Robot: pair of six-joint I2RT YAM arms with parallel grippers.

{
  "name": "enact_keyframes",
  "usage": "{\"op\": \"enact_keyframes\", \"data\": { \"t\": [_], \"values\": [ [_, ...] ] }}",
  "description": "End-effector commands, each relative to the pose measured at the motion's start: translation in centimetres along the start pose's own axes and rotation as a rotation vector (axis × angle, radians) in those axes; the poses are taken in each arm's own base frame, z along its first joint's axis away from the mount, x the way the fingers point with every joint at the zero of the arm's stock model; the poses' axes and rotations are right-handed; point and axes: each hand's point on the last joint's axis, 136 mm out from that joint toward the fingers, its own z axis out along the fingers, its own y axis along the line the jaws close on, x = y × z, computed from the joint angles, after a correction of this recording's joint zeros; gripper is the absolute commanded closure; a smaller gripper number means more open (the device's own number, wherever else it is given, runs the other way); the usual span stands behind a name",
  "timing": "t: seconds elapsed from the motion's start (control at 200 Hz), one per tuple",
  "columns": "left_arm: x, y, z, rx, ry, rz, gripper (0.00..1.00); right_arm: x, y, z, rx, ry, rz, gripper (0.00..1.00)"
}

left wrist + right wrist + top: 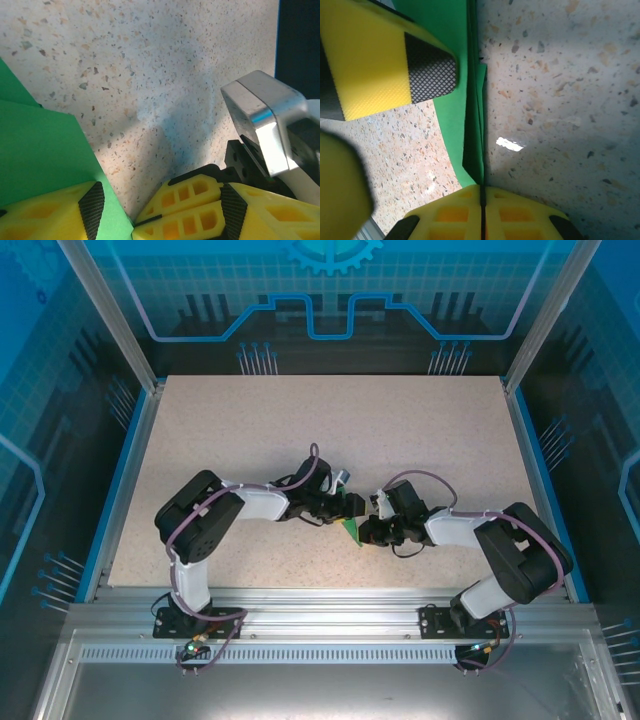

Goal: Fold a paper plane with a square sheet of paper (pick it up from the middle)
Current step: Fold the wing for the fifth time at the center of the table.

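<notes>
Both black arms reach in from the near edge and meet at the middle of the pale speckled stone-look tabletop (400, 430). Between them lies a thin sheet of bright green paper (454, 107), just on the near side of where the two wrists come together.

The right gripper (481, 212) has its chunky yellow fingers (520, 220) pressed flat together, with only a dark seam between them. The green paper runs straight into that seam, so it is pinching the sheet at one narrow end. From the right wrist you can see the paper is no longer a flat single layer. Several edges stack along one long straight crease that leads away from the pinch, and a curved flap spreads off to one side.

The left gripper (161, 202) stands spread wide. Its two yellow fingers, each with a black textured pad (91, 205), sit either side of the right gripper's closed tips. One of them is over the broad green part of the sheet — I cannot tell whether it presses down or only hovers — and the other is over bare table. Nothing is clamped between them.

From the left wrist, a rounded silver block (260, 125) shows on the right arm just behind its fingers.
</notes>
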Motion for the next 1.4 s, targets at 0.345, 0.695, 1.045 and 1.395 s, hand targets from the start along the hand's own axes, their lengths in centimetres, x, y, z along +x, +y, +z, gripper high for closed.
{"op": "enact_keyframes", "data": {
  "t": [0.345, 0.695, 1.045, 1.395],
  "values": [
    [0.5, 1.5, 0.8, -0.045, 0.022, 0.013, 0.33, 0.4, 0.1, -1.9, 0.035, -0.041, -0.017, 0.78],
    [0.3, 1.3, 0.8, -0.044, 0.027, 0.01, 0.34, 0.1, 4.2, -2.7, -0.141, -0.049, -0.082, 0.91],
    [0.5, 1.1, 0.6, -0.042, 0.029, 0.013, 0.33, 0.1, 2.6, -0.5, -0.102, -0.007, -0.016, 0.92],
    [0.4, 1.2, 0.5, -0.05, 0.025, 0.013, 0.34, 3.9, -2.0, 0.7, 0.001, 0.121, 0.107, 0.91]
  ]
}}
